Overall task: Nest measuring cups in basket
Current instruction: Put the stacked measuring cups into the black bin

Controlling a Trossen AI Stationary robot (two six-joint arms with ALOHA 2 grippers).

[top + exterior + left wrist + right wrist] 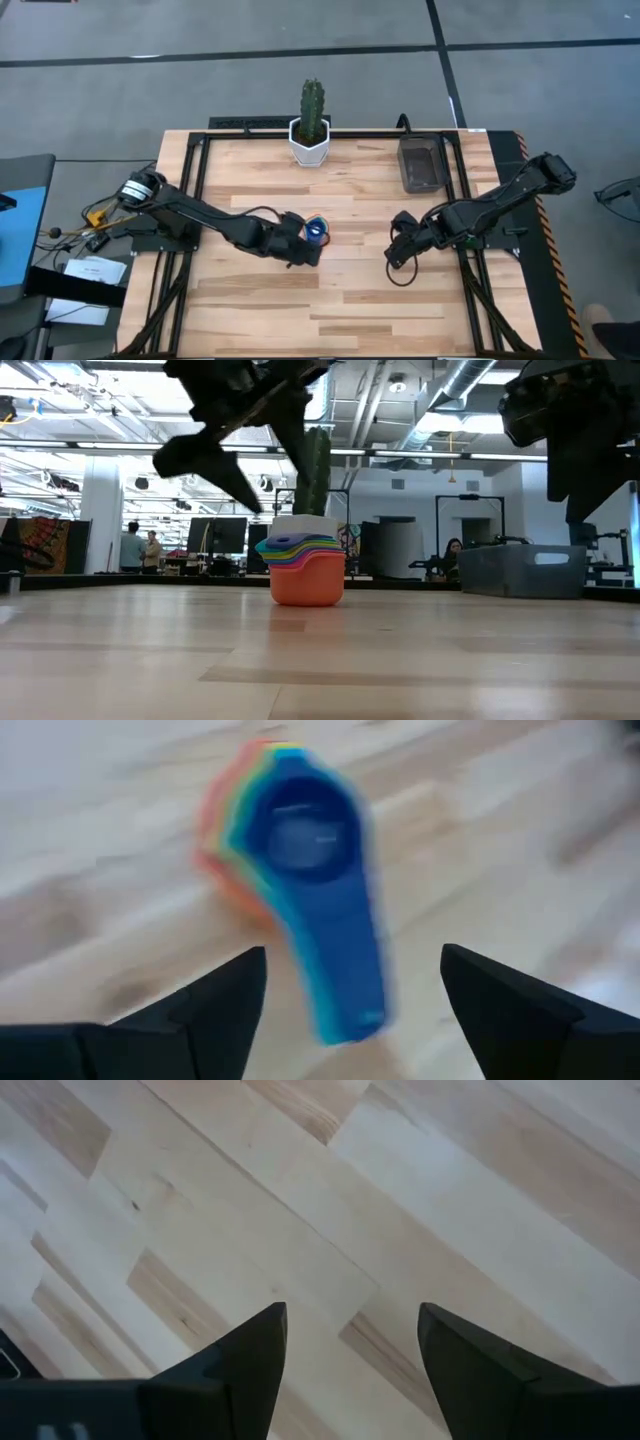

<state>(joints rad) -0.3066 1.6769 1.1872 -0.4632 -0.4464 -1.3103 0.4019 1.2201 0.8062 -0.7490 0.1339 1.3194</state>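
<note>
The measuring cups [316, 229] stand nested in one stack, orange outermost and blue innermost, resting on the orange cup's base [305, 596] on the table. Their stacked handles [345, 960] point toward my left gripper [350, 990]. That gripper is open and hovers just above and beside the stack [303, 568], with a finger to either side of the handles and no contact. My right gripper [350, 1350] is open over bare wood right of centre [398, 255]. The dark grey basket [421, 163] sits at the table's far right.
A white hexagonal pot with a cactus [310, 140] stands at the far edge, behind the stack. The basket [520, 570] shows at the right in the low view. Black frame rails [195, 200] run along the table's sides. People stand in the room beyond.
</note>
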